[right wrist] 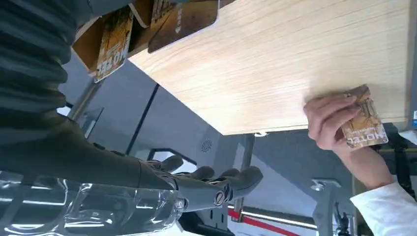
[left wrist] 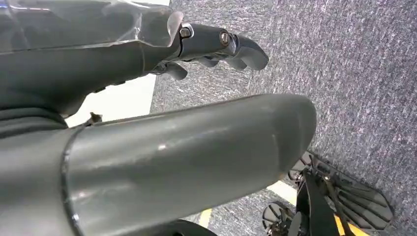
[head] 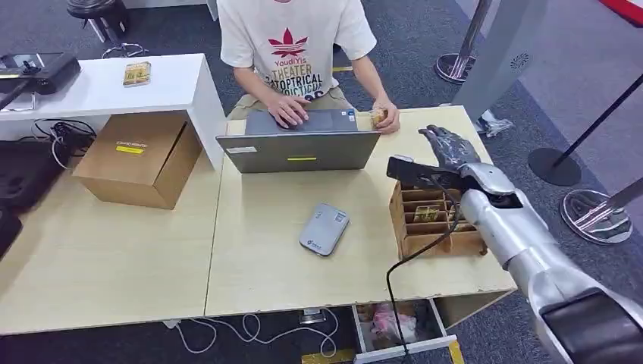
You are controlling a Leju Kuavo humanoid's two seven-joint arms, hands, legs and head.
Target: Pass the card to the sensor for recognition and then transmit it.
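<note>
A brown patterned card [head: 377, 117] lies at the table's far edge under a person's hand [head: 388, 121]; the right wrist view shows that card [right wrist: 368, 127] pinched in the person's fingers. The grey card sensor [head: 324, 228] lies flat mid-table. A wooden slotted box [head: 436, 216] holds more cards [right wrist: 114, 45]. My right hand [head: 449, 147] hovers above the box's far end, fingers [right wrist: 216, 179] spread and empty, short of the person's card. My left hand [left wrist: 216, 46] hangs over grey carpet, fingers extended, holding nothing.
The person sits behind an open grey laptop [head: 299, 144] at the far edge. On the left stand a cardboard box [head: 140, 159] and a white side table [head: 178, 87] bearing another card [head: 136, 73]. An open drawer [head: 398, 322] juts out below the table front. Stanchion bases [head: 597, 216] stand right.
</note>
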